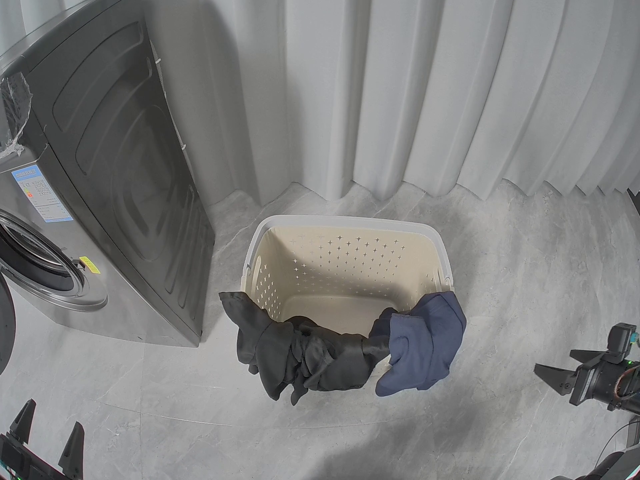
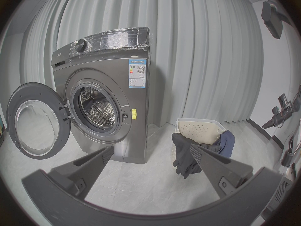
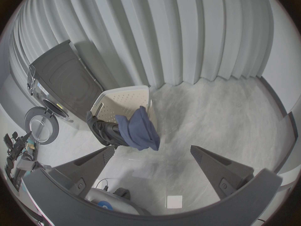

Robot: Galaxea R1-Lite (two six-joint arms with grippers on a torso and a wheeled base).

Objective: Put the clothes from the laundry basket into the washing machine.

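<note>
One cream laundry basket (image 1: 347, 223) stands on the grey marbled floor (image 1: 507, 248), close to the pleated white curtain (image 1: 400, 68) and just beside the side panel of one dark grey washing machine (image 1: 113, 168). Two garments hang over the basket's near rim, and the pale bottom inside it lies bare.

The black garment (image 1: 293, 355), crumpled and slightly glossy, stretches lengthwise along that rim from the corner nearest the machine. Its loose ends trail down the outside wall. The blue garment (image 1: 423, 345), matte navy and folded over itself, drapes over the other near corner and touches the black one's end.

The machine's round door (image 2: 37, 120) is swung fully open, showing the steel drum (image 2: 97, 109).

Two grippers hover high over the floor, well apart from the basket. The left gripper (image 1: 50, 428) is in front of the machine and the right gripper (image 1: 553, 361) is out to the basket's far side. Each has its fingers spread wide and empty.
</note>
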